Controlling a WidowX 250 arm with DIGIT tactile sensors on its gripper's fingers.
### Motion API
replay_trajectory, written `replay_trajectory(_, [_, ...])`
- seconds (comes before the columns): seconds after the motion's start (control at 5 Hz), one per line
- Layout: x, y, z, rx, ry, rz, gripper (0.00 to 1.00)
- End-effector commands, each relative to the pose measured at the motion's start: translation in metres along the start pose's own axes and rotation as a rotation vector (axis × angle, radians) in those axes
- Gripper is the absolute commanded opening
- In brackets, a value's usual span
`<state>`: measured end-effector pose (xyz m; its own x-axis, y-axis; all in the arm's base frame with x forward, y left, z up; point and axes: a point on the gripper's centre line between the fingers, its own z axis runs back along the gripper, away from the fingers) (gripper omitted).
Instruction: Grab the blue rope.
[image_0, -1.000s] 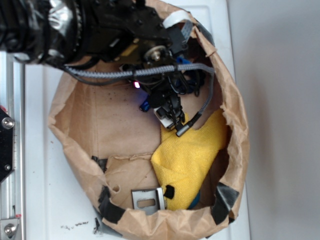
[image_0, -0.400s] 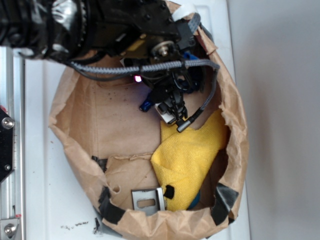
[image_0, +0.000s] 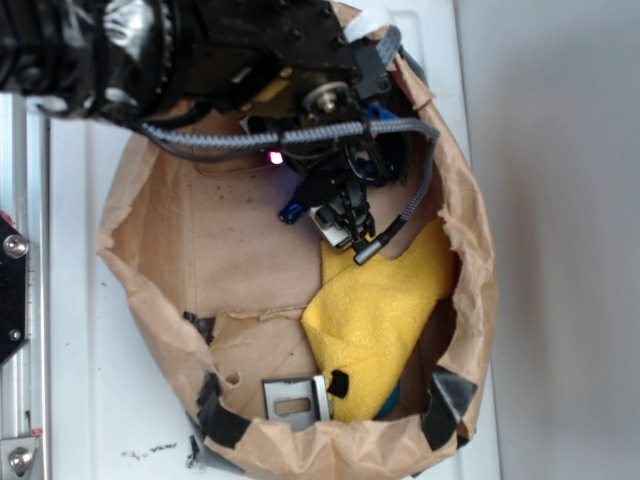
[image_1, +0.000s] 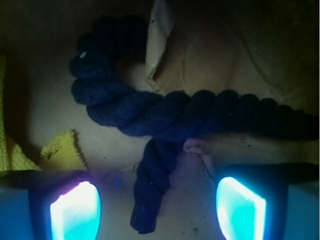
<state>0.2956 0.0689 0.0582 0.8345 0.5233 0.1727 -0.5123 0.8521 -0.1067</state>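
Observation:
The blue rope (image_1: 165, 117) is a thick navy twisted strand lying looped on the brown paper floor of the bag. It fills the middle of the wrist view. One loose end (image_1: 150, 205) points down between my fingers. My gripper (image_1: 157, 212) is open just above it, with the glowing pads (image_1: 75, 212) wide apart on either side of that end and touching nothing. In the exterior view my gripper (image_0: 345, 225) reaches down into the bag's upper part, and the arm hides most of the rope.
The brown paper bag (image_0: 470, 300) has crumpled walls all round. A yellow cloth (image_0: 385, 310) lies below the gripper, its corner (image_1: 60, 150) left of the rope. A grey braided cable (image_0: 420, 190) hangs off the arm. A metal bracket (image_0: 297, 397) lies at the bag's front.
From one second ago the arm shifted slightly right and toward the bag's back wall. Since 0.4 s ago nothing has visibly moved.

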Motion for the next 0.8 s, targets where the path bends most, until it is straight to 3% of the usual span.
replay_trajectory(0.0, [0.001, -0.008, -0.007, -0.015, -0.135, -0.062, 1.0])
replay_trajectory(0.4, [-0.009, -0.012, -0.018, 0.029, -0.153, -0.106, 1.0])
replay_trajectory(0.6, [-0.01, -0.012, -0.017, 0.05, -0.187, -0.095, 0.0])
